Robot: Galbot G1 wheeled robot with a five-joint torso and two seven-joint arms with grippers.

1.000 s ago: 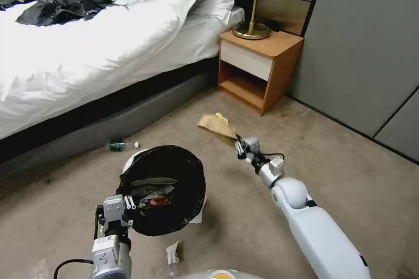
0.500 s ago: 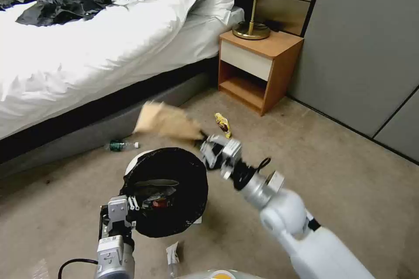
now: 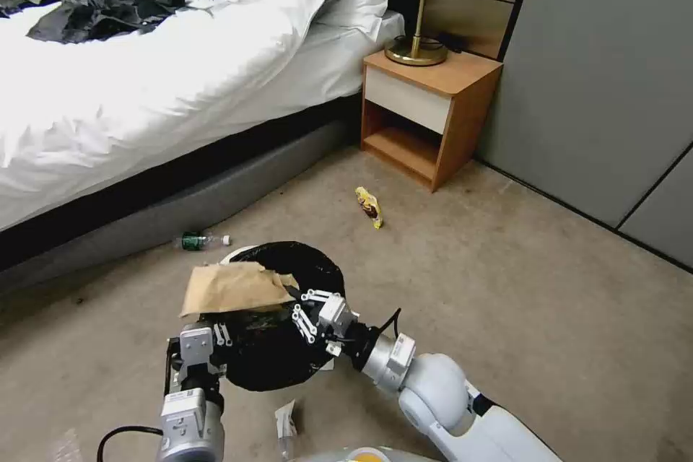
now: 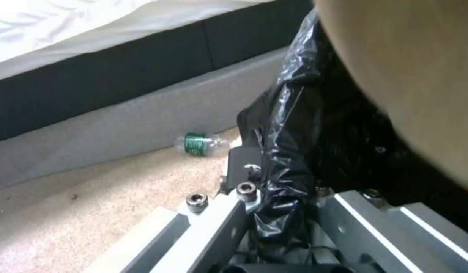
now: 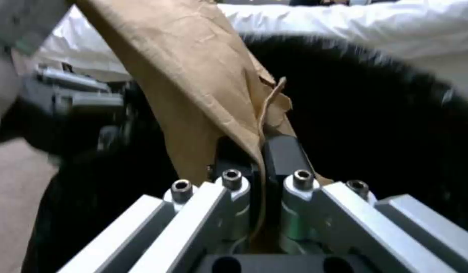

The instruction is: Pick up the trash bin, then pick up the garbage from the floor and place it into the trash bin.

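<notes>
The trash bin (image 3: 289, 361), white with a black bag liner, hangs above the carpet with my left gripper (image 3: 209, 343) shut on its left rim; the liner (image 4: 282, 159) is pinched between those fingers. My right gripper (image 3: 303, 307) is shut on a brown cardboard scrap (image 3: 234, 287) held flat over the bin's mouth; the wrist view shows the scrap (image 5: 193, 76) clamped between the black pads (image 5: 282, 151). Other garbage lies on the floor: a yellow snack wrapper (image 3: 369, 206), a green-labelled bottle (image 3: 196, 240) by the bed base, and a white wrapper (image 3: 286, 422) near my base.
A white bed (image 3: 144, 86) with dark clothes on it runs along the left. A wooden nightstand (image 3: 426, 115) with a brass lamp (image 3: 416, 50) stands at the back, and a grey wall (image 3: 606, 86) closes the right. Open carpet lies to the right of the bin.
My right arm swung the cardboard scrap from the floor near the nightstand leftward and back, bringing it over the bin's opening. The yellow wrapper it covered is now exposed. The bin barely moved.
</notes>
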